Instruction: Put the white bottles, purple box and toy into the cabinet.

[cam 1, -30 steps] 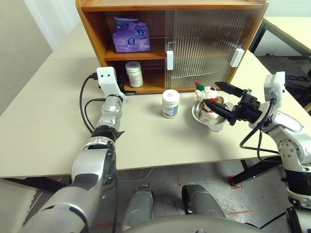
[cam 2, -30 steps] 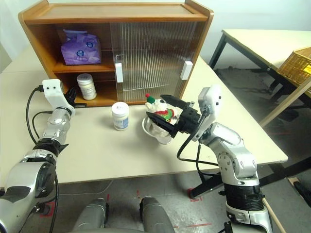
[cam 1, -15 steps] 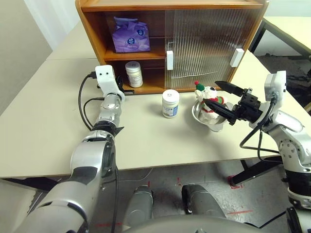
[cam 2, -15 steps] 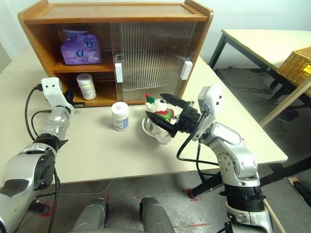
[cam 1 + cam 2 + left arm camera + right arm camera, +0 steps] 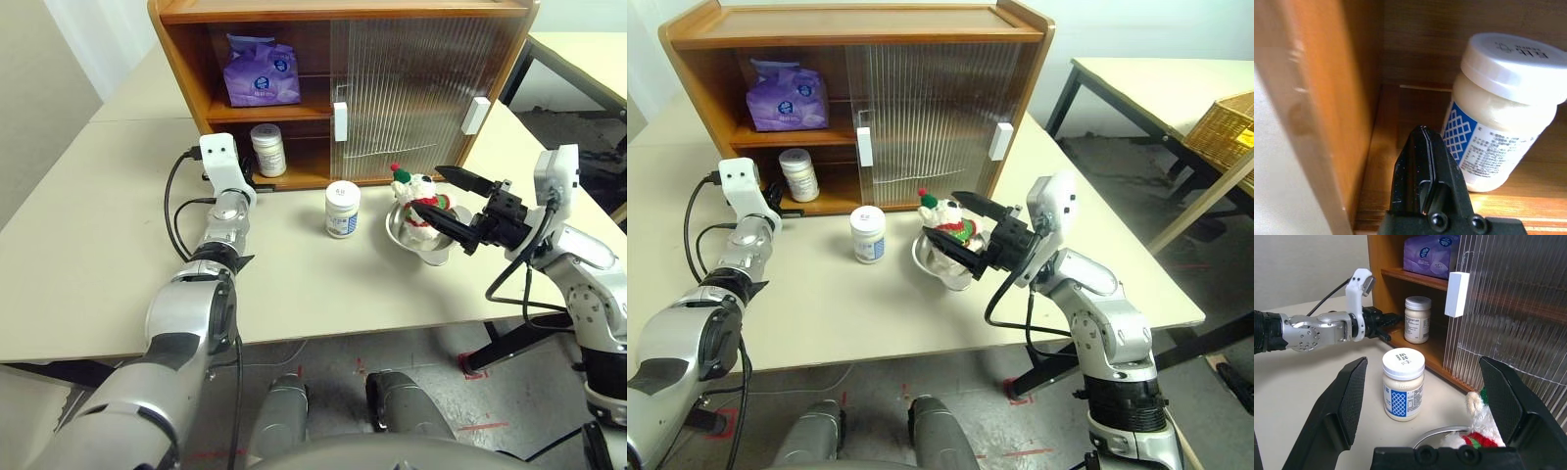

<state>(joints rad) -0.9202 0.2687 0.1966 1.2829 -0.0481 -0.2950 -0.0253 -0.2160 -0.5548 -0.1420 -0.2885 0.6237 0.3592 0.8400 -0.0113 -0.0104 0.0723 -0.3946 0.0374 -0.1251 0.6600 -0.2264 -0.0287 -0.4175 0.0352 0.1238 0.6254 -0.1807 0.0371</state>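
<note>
Beige table, cabinet at its far edge, its open bay on my left. Upper shelf: purple box. Lower shelf: one white bottle. Second white bottle stands on the table in front of the cabinet, well apart from both grippers. Toy sits in a steel bowl just beside that bottle. My left gripper: fingers pressed together, empty, at the lower shelf's mouth beside the shelved bottle. My right gripper: jaws spread wide, empty, flanking the toy, not touching it.
</note>
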